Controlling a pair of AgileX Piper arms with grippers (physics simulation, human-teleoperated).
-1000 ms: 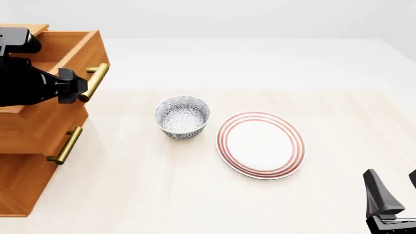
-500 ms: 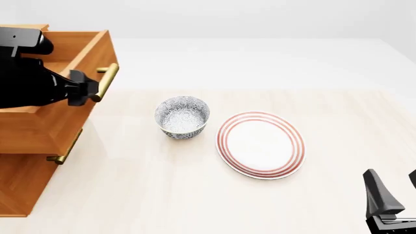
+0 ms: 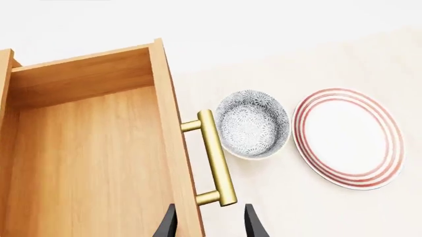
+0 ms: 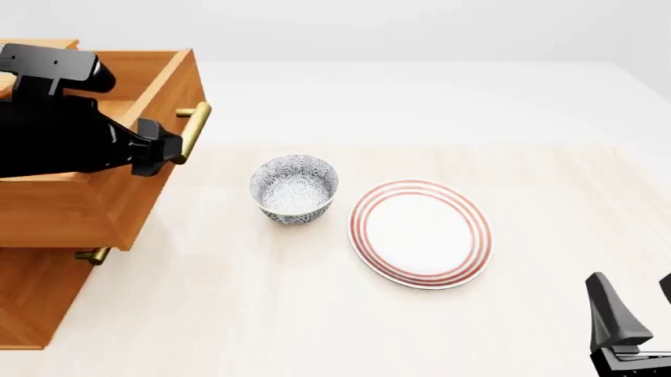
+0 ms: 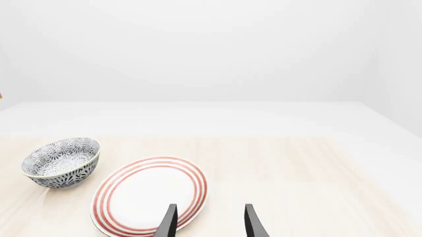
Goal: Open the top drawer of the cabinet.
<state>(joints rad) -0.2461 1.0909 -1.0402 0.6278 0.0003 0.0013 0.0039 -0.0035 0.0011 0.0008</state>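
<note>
Left pincer (image 4: 157,155) gripping brass handle (image 4: 194,131) | drawing top drawer (image 4: 94,184) straight outward, level | right pincer (image 4: 629,314) idling, parted

One cabinet (image 4: 42,259) is counted at 9 o'clock on the table (image 4: 441,118). One pulled-out top drawer (image 4: 74,200) and two brass handles (image 4: 194,129) are visible. One patterned bowl (image 4: 294,187) and one red-ringed plate (image 4: 420,233) are recorded near centre. Two grippers are counted: left gripper (image 4: 157,153), right gripper (image 4: 634,314).
</note>
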